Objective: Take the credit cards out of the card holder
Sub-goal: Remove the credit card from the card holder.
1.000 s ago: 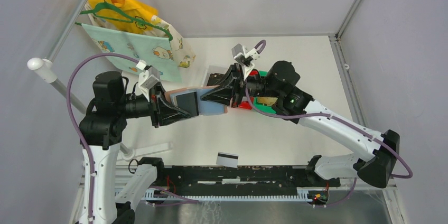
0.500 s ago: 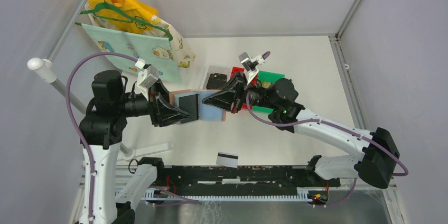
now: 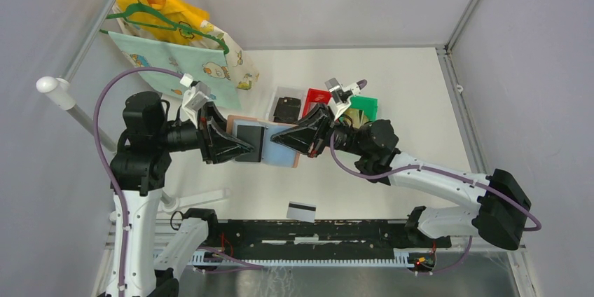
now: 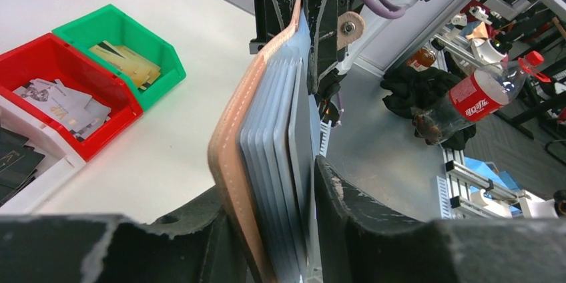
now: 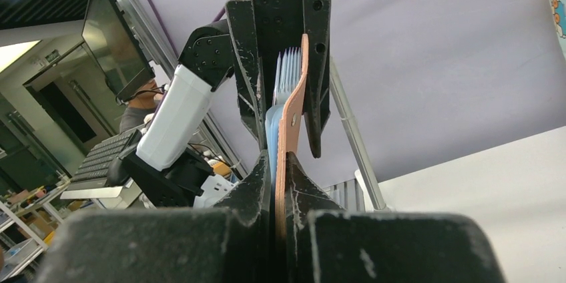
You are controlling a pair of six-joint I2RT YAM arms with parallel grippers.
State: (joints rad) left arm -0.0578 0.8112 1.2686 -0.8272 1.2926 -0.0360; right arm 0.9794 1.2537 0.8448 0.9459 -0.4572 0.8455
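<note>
The reddish-brown card holder (image 3: 277, 146) hangs in the air between both arms, its light blue pockets fanned out. My right gripper (image 3: 288, 137) is shut on its right edge; the right wrist view shows the brown cover (image 5: 294, 109) and a blue pocket pinched in that gripper (image 5: 277, 159). My left gripper (image 3: 242, 146) straddles the other end. In the left wrist view this gripper (image 4: 273, 183) has one finger against the cover (image 4: 230, 136), while a thin gap separates the other from a dark card (image 4: 300, 116) at the front of the stack. A white credit card (image 3: 300, 211) with a black stripe lies on the table.
A white bin (image 3: 277, 104), a red bin (image 3: 319, 94) and a green bin (image 3: 368, 104) stand behind the holder, all with cards inside. Bags on a green hanger (image 3: 175, 38) hang from the rail at the back left. The arms' base rail (image 3: 315, 230) lines the near edge.
The left jaws have widened around the holder's end. The right arm has swung down and nearer, tilting the holder slightly. The white card on the table has not moved.
</note>
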